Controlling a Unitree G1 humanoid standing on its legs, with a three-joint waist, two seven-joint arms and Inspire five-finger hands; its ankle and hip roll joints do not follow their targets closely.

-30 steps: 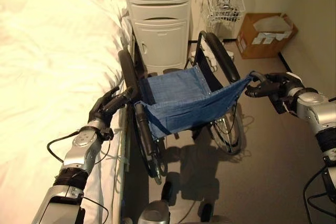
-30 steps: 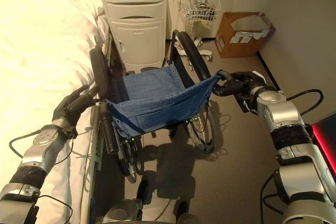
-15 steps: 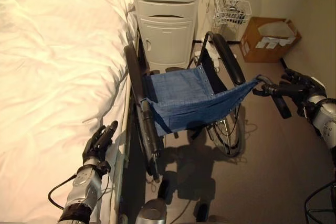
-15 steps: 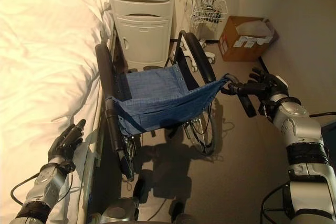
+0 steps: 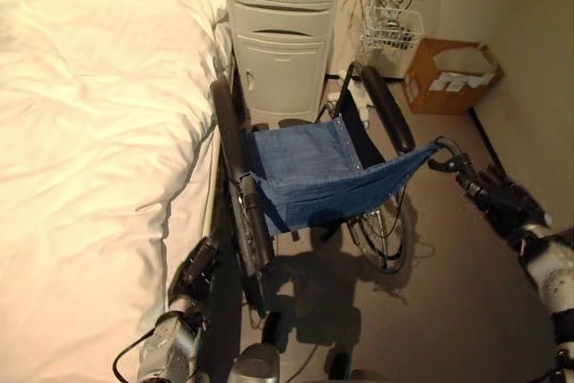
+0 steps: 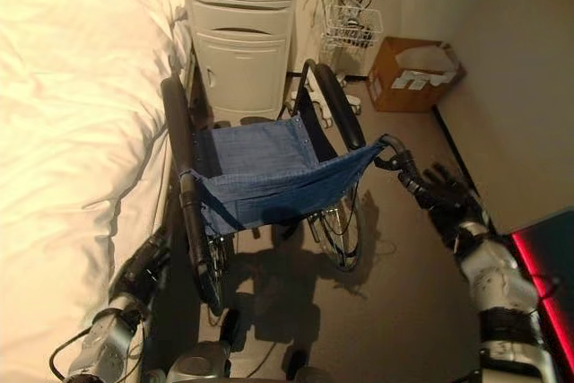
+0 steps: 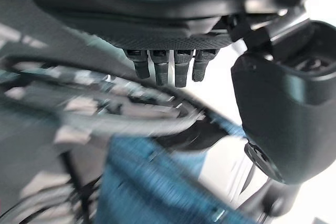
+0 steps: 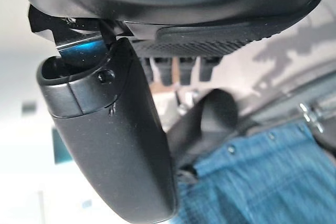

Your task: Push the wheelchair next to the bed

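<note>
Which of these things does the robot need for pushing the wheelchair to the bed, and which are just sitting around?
Part of the job:
wheelchair, standing right beside the bed
bed
left robot hand, open, off the wheelchair
right robot hand, open, just behind the push handle

Just sitting around:
white cabinet
cardboard box
wire basket

wheelchair (image 5: 314, 177): near wheels cut by dark frame and shadow, left wheel hidden against bed (image 5: 90, 132) | bed: cut off at left and far edges | left hand (image 5: 193, 271): wrist view blurred | cardboard box (image 5: 448, 65): contents too small to tell | wire basket (image 5: 392, 26): contents unclear
</note>
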